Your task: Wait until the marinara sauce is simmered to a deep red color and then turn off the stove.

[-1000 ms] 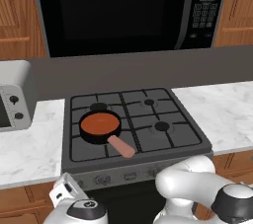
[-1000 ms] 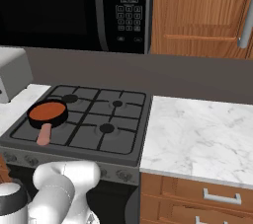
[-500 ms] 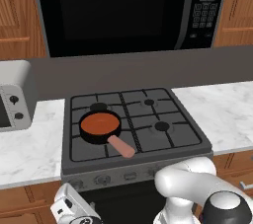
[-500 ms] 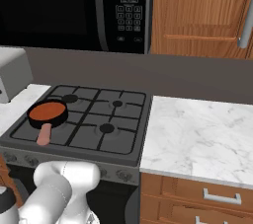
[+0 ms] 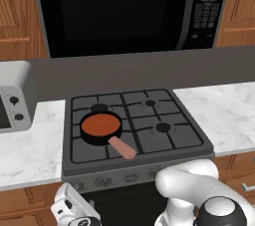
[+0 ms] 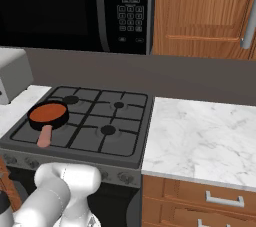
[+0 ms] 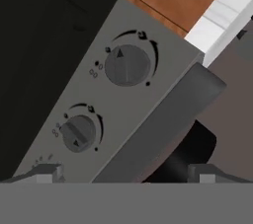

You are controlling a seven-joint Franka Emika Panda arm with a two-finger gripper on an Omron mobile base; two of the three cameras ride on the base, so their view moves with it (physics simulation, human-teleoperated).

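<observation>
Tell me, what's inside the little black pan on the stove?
The pan holds smooth orange-red marinara sauce, filling it like a flat round disc. The sauce covers the pan's bottom, and the burner underneath the pan on the stove is hidden.

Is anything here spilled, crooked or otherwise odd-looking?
Nothing stands out. The pan sits level on the stove's front-left burner, its sauce inside the rim, handle pointing toward the front edge. No spills show on the counter. In the hand view the two knobs look intact.
</observation>
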